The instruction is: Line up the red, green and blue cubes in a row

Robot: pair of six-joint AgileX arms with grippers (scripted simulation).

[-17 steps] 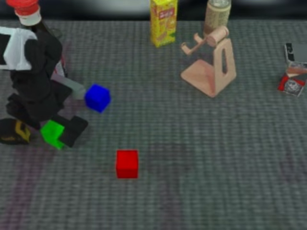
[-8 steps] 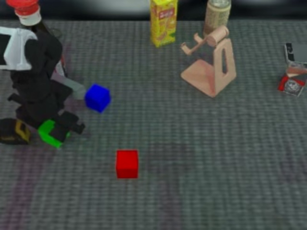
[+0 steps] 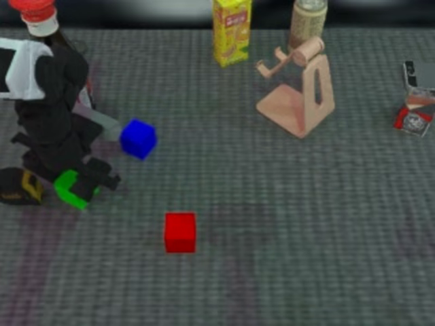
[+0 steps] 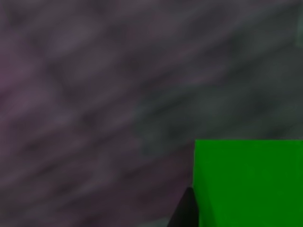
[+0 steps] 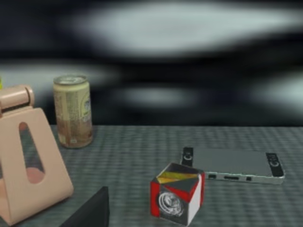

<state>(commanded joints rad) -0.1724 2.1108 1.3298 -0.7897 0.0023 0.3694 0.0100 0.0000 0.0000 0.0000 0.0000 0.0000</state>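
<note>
Left claw (image 3: 76, 185) sits low at the table's (image 3: 285, 258) left side, black fingers (image 3: 95, 178) clamped on the green cube (image 3: 68, 187). The left wrist view shows the same green cube (image 4: 248, 182) filling one corner with a dark fingertip (image 4: 185, 210) against its side; whether the cube rests on the table or is just lifted is hard to tell from here. A red-capped bottle (image 3: 37, 17) stands behind the left arm at the far left edge.

Blue cube (image 3: 138, 138) lies just right of the arm, apart from the green one. Red cube (image 3: 180, 232) sits nearer the front, right of both, alone. The 3 cubes form no row at this moment.

Along the far edge: tall yellow carton (image 3: 232, 30), then a can (image 3: 308, 22). A pink stand (image 3: 299, 92) sits in front of the can. At the far right lie a red-and-white printed box (image 3: 413, 121) and a flat grey device (image 3: 416, 73).

Right arm is parked off the table's right; its wrist view looks over the box (image 5: 177, 196), device (image 5: 234, 164), can (image 5: 72, 111) and stand (image 5: 23, 161). Right claw's state cannot be told.
</note>
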